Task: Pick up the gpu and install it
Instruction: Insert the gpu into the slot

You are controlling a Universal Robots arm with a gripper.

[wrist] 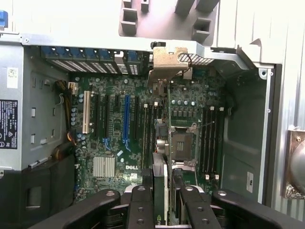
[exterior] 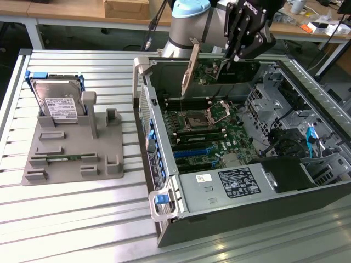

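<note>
Jaws pinching the gpu (wrist: 159, 162) by its edge, one finger pad each side of the card, so my gripper (wrist: 163, 195) is closed on it, not spread. Card hangs on edge straight down from the jaws, silver bracket (exterior: 189, 68) at the end farthest from them, green board (exterior: 208, 74) just beneath the gripper (exterior: 226, 60). Directly under the jaws is the open computer case (exterior: 164, 164) with the motherboard (exterior: 203, 131) lying flat inside; the card looks apart from the board, not seated in anything. Below the jaws sits roughly the CPU socket (wrist: 183, 143) area, while the blue expansion slot (wrist: 126, 119) lies off to one side of the jaws, near but not under the card. Hard drive (exterior: 55, 101) and grey fixture tray (exterior: 77, 148) are well apart from the jaws, outside the case. Step as I judge it: pickup done, carry and line-up over the case in hand, install not yet done. Seating calls for the card's bottom edge parallel to and right over a slot, the bracket end meeting the rear wall openings (wrist: 86, 59), then a straight, even press. Risk: tilt in the pinch, or catching the bracket on the case rim.
</note>
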